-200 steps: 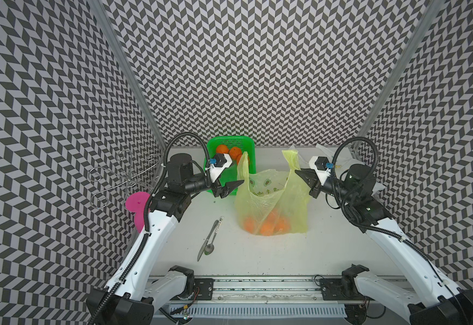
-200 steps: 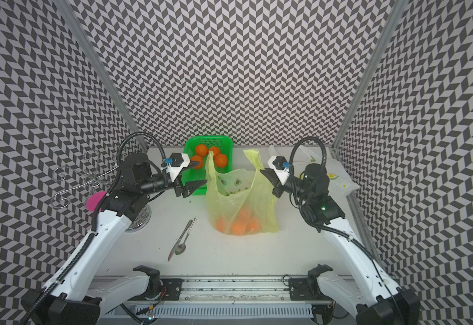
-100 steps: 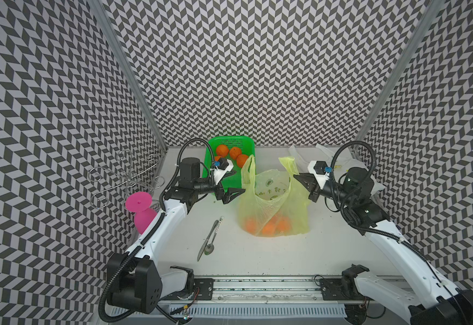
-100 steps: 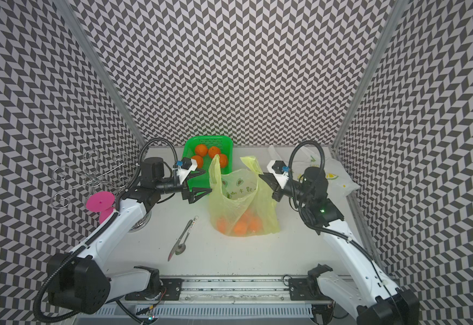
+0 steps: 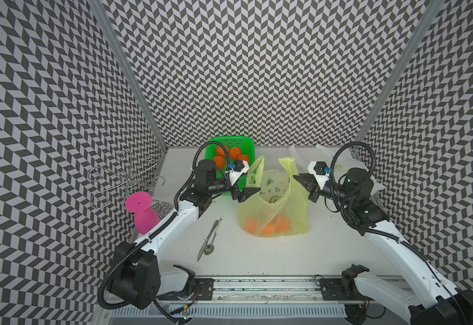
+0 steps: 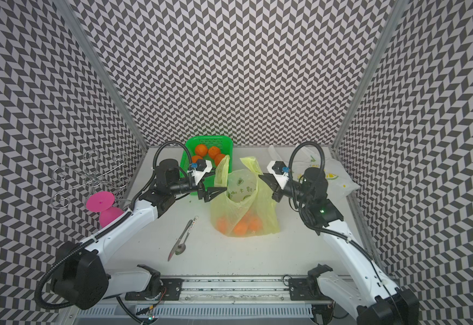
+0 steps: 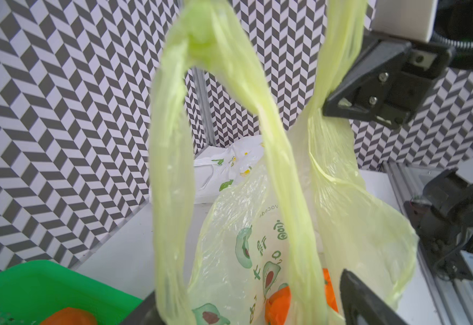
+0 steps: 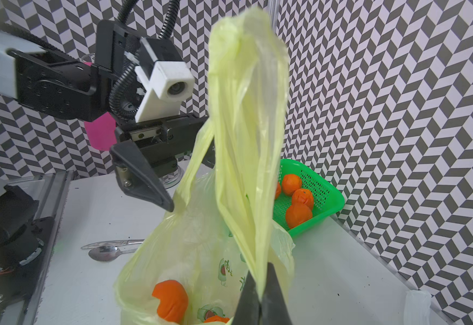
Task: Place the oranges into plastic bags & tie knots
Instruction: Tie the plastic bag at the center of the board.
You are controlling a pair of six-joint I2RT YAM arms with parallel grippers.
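Yellow-green plastic fills the centre of both top views. The yellow-green bag (image 5: 274,208) stands on the counter (image 5: 258,261) with several oranges (image 5: 269,228) pooled in its bottom. The right tool (image 5: 297,177) is pinched tight on one handle strip (image 5: 287,166) and holds it raised, probably to keep the mouth stretched and the strip ready for tying. The left tool (image 5: 250,183) has its jaws spread wide. The handle loop (image 5: 254,171) passes between them unpinched, so I judge it is set to take that side. No knot is tied yet. More of the fruit lies in the green basket (image 5: 229,138), just up and left of the bag, presumably for the white bag (image 6: 339,180), which lies slack at the counter's upper right behind the right arm.
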